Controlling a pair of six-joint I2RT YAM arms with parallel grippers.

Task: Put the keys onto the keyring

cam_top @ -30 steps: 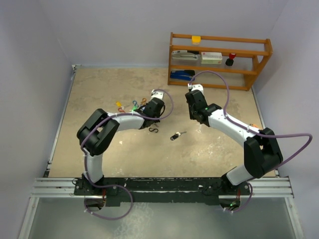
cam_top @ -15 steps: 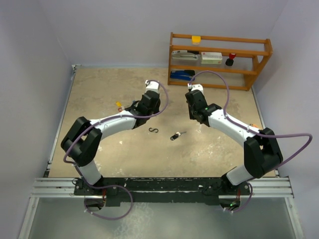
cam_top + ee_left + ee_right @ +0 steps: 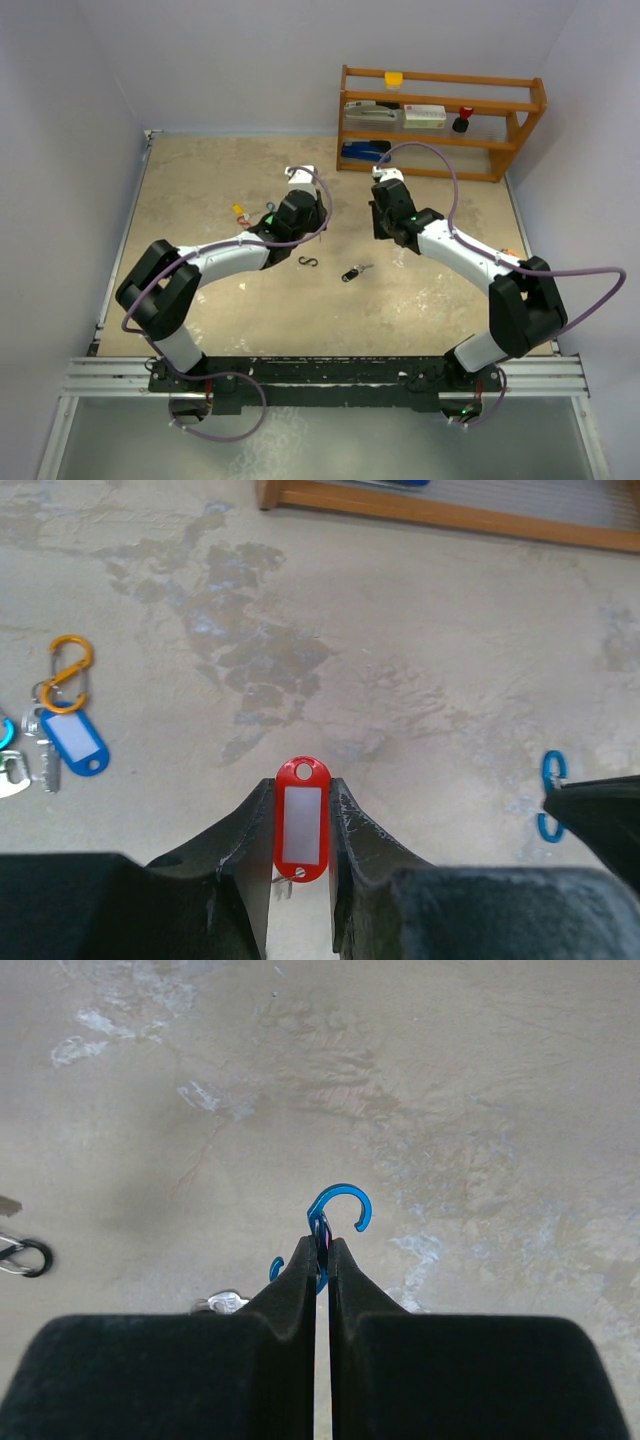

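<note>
My left gripper [image 3: 301, 792] is shut on the red tag [image 3: 301, 820] of one of the keys, its silver key hanging below the tag, above the table. To its left lies a blue-tagged key [image 3: 72, 742] beside an orange clip [image 3: 68, 660]. My right gripper [image 3: 322, 1247] is shut on the keyring, a blue S-shaped hook [image 3: 340, 1210] whose open curl sticks up past the fingertips; it also shows at the right edge of the left wrist view as a blue hook [image 3: 551, 796]. The black fob [image 3: 352, 273] lies between the two arms.
A black S-shaped clip [image 3: 307, 261] lies left of the fob. Yellow-tagged [image 3: 240, 211] and green-tagged [image 3: 269, 210] keys lie by the left forearm. A wooden shelf [image 3: 440, 120] with small items stands at the back right. Something silver [image 3: 218, 1303] shows by the right fingers.
The left arm lifted away from the pile of keys and moved back and slightly left, red-tagged key in its jaws. The right gripper edged a little left.
</note>
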